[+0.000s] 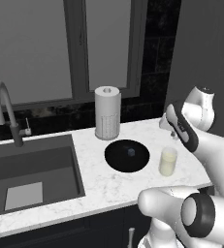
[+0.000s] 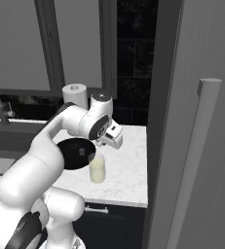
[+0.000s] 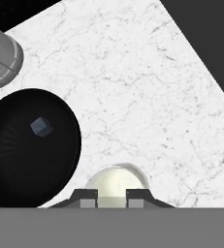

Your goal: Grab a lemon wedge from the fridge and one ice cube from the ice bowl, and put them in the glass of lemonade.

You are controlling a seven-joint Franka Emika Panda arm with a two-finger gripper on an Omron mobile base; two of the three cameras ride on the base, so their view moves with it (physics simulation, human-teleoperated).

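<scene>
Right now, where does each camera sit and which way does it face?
Left base view: behind the arm's left, looking over sink, ice bowl, glass of lemonade; arm lower right.
Right base view: behind the arm's right, facing the worktop, closed fridge at right; arm lower left.
Hand view: looks down on the glass; gripper at bottom.
All three share bowl, ice cube, glass.

White towel roll upright at the back of the marbled worktop, under a window, with grey sink and curved tap further to its left.
</scene>
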